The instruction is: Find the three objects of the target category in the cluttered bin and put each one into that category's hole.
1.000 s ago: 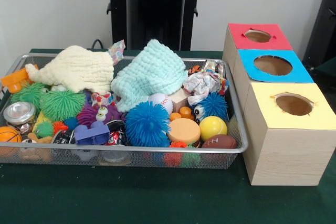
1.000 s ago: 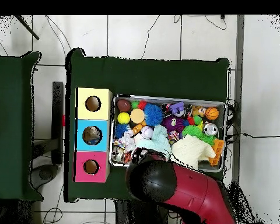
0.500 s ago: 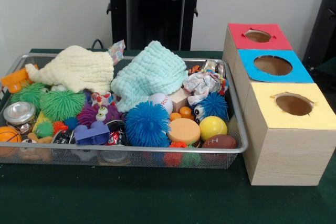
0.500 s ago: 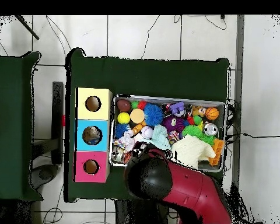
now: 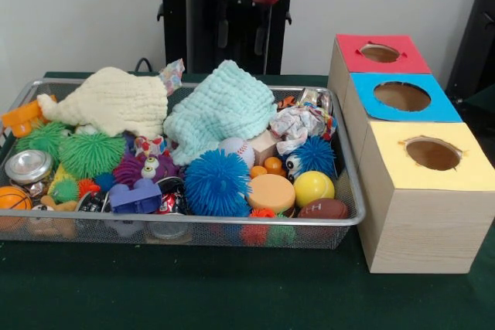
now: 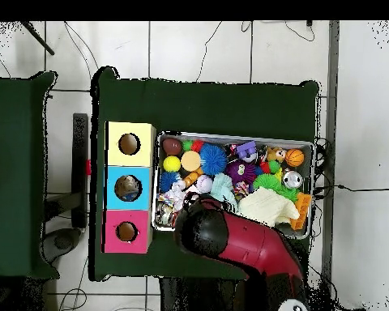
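- While the red arm (image 6: 250, 243) reaches over the wire bin's (image 5: 349, 161) back edge, its gripper (image 5: 244, 30) shows only as dark parts under a red block at the top of the front view; whether it is open or closed I cannot tell, and it touches nothing.
- Below and in front of it lie the mint cloth (image 5: 220, 107) and cream cloth (image 5: 112, 100), then the blue spiky ball (image 5: 216, 183), yellow ball (image 5: 313, 188) and small football (image 5: 323, 209).
- Beside the bin stand three boxes: red hole (image 5: 380, 52), blue hole (image 5: 402, 96), yellow hole (image 5: 433, 154).
- Green cloth (image 5: 232, 291) covers the table; the wall behind is pale.
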Available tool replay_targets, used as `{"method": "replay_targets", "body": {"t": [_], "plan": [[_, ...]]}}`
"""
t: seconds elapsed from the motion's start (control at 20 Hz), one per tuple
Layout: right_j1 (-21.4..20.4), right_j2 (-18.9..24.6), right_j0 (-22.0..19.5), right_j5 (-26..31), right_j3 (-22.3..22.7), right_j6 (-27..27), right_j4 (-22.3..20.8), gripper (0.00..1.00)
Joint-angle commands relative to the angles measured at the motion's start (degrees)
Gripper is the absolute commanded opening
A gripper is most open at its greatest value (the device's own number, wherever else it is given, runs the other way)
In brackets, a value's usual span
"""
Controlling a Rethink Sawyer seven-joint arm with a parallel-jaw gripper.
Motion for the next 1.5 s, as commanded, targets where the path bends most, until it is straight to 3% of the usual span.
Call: {"method": "replay_targets", "body": {"t": [0.05, 0.3, 0.8, 1.05, 1.25, 1.5], "plan": [[10.36, 6.56, -2.20, -5.18, -3.82, 1.57, -4.45, 1.00], [15.05, 8.50, -3.79, -8.22, -7.05, 0.94, -5.75, 1.00], [22.30, 8.90, -2.02, -10.37, -13.46, 4.05, -4.43, 1.00], [23.39, 10.59, -3.22, -11.62, -13.21, 3.83, -4.86, 1.00], [27.37, 9.30, -3.28, -14.80, -14.60, 4.14, -6.27, 1.00], [33.19, 11.31, -7.10, -18.93, -16.27, 2.50, -8.90, 1.00]]}}
